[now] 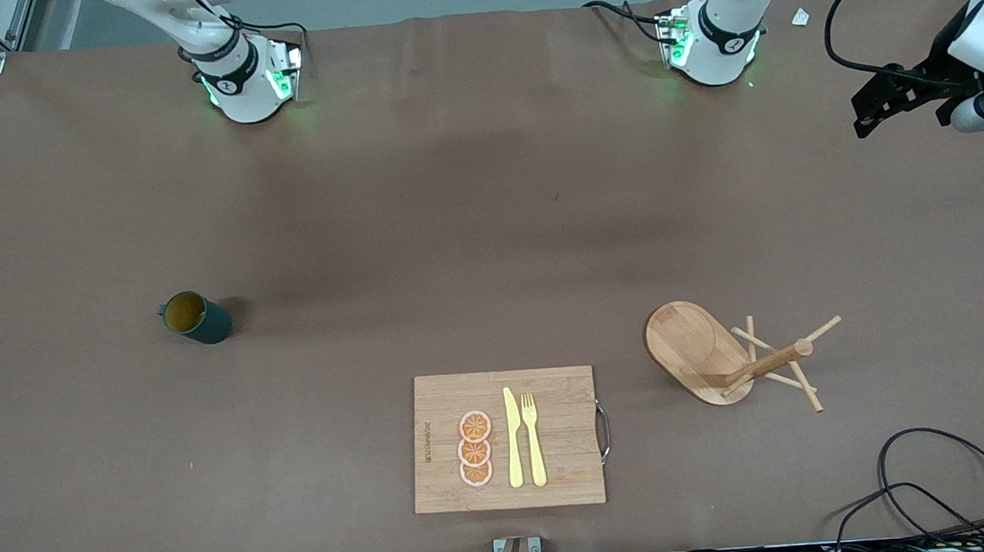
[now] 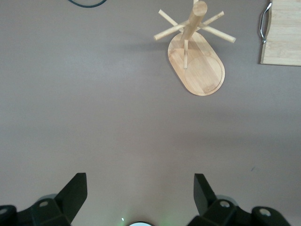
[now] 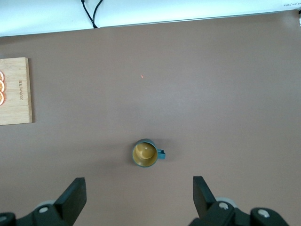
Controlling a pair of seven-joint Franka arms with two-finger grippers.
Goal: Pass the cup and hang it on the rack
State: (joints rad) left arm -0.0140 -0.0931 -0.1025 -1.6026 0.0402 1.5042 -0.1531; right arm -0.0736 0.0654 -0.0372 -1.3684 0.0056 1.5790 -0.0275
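Note:
The cup (image 1: 194, 317) stands upright on the table toward the right arm's end, dark teal with a yellow inside; in the right wrist view the cup (image 3: 146, 154) shows from above with its small handle. The rack (image 1: 705, 352) stands toward the left arm's end, with an oval base, a post and thin pegs. My right gripper (image 3: 138, 184) hangs open and empty, high over the table, apart from the cup. My left gripper (image 1: 900, 104) is open and empty, up in the air at its end of the table; the rack (image 2: 200, 70) lies well ahead of the left gripper (image 2: 139, 181).
A wooden cutting board (image 1: 556, 445) with a metal handle lies near the front edge between cup and rack. It carries three orange slices (image 1: 475, 449), a yellow knife and a fork. Black cables (image 1: 931, 488) coil at the front corner near the rack.

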